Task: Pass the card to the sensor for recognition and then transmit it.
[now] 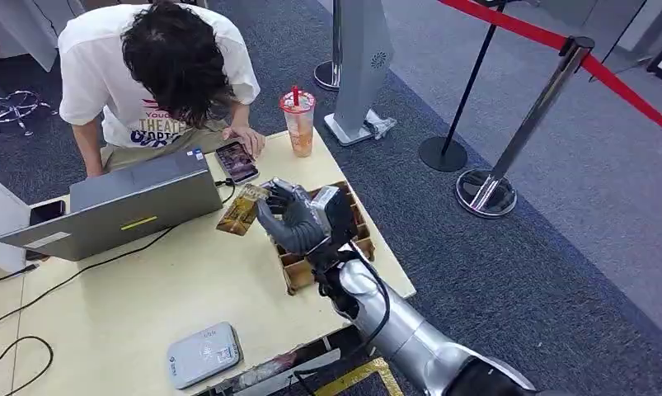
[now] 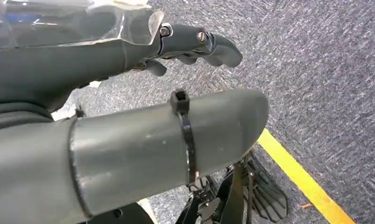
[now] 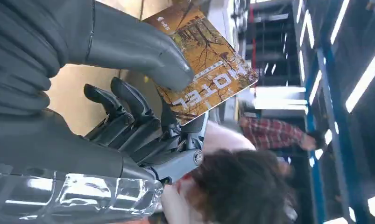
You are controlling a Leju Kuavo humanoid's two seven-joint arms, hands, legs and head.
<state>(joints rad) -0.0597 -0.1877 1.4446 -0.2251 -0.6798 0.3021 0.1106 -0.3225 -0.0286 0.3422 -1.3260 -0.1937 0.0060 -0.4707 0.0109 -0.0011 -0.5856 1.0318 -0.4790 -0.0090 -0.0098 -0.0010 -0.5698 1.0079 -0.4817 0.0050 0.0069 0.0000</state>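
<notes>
Sensor (image 1: pixel 202 355) sits low centre-left of the head frame on the desk (image 1: pixel 105 305), untouched — scan already done, by my read. Right hand (image 1: pixel 298 216) mid-frame pinches the card (image 1: pixel 243 209) between thumb and fingers, held above the desk beside the brown tray (image 1: pixel 362 239), well apart from the sensor. Left hand (image 2: pixel 129 121) hangs over carpet, fingers loosely curled, holding nothing. Person (image 1: pixel 158 66) upper left — handover still pending.

Silver arm (image 1: pixel 410 334), dark grey hand (image 1: pixel 298 221) — black cable looped alongside.
</notes>
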